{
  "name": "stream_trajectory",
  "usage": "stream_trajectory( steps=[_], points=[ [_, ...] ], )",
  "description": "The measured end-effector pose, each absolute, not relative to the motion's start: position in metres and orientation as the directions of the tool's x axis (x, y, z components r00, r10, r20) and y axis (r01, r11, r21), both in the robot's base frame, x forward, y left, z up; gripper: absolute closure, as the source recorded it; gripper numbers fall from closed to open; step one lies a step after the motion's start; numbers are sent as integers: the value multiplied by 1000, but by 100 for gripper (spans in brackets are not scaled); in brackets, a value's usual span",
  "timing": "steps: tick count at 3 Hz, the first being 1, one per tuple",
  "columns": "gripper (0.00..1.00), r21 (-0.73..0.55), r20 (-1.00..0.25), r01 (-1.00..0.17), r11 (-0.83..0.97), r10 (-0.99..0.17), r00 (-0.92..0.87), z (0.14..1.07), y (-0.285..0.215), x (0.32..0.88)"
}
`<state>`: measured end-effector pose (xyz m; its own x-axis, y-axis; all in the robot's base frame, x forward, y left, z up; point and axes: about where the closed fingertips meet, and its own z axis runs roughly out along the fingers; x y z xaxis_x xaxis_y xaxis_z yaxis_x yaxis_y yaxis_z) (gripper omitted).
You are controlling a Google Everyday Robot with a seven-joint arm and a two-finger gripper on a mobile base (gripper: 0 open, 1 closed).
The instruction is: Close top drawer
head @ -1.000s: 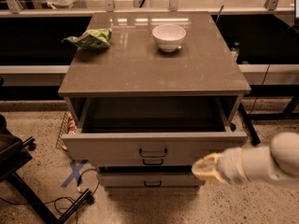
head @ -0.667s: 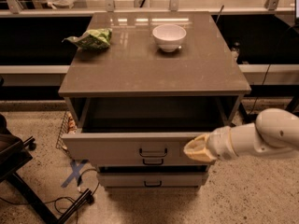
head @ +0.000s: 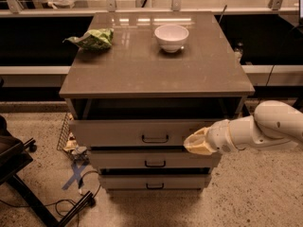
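Observation:
The top drawer [head: 118,132] of the grey-brown cabinet stands partly open, its tall flat front panel a little forward of the cabinet top, with a small dark bar handle [head: 155,139] at its centre. My gripper [head: 195,143] comes in from the right on a white arm and rests against the right part of the drawer front, to the right of the handle. Two shorter-fronted drawers [head: 151,161] sit below it.
On the cabinet top [head: 156,65] stand a white bowl [head: 171,37] and a crumpled green bag [head: 92,39]. A dark chair base [head: 28,183] and cables lie on the floor at left. A blue tape cross [head: 75,173] marks the floor. Shelving runs behind.
My gripper has moved left and up onto the drawer front. The drawer has slid inward and shows less of its inside than before.

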<state>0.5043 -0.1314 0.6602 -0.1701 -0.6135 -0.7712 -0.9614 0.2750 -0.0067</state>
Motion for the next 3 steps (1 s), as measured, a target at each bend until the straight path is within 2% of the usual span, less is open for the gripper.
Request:
stream_trajectory(
  steps=[2, 3],
  points=[
    [100, -18, -783, -975, 220, -610, -123, 654, -113, 566],
    [100, -18, -783, -975, 220, -610, -123, 654, -113, 566]
  ],
)
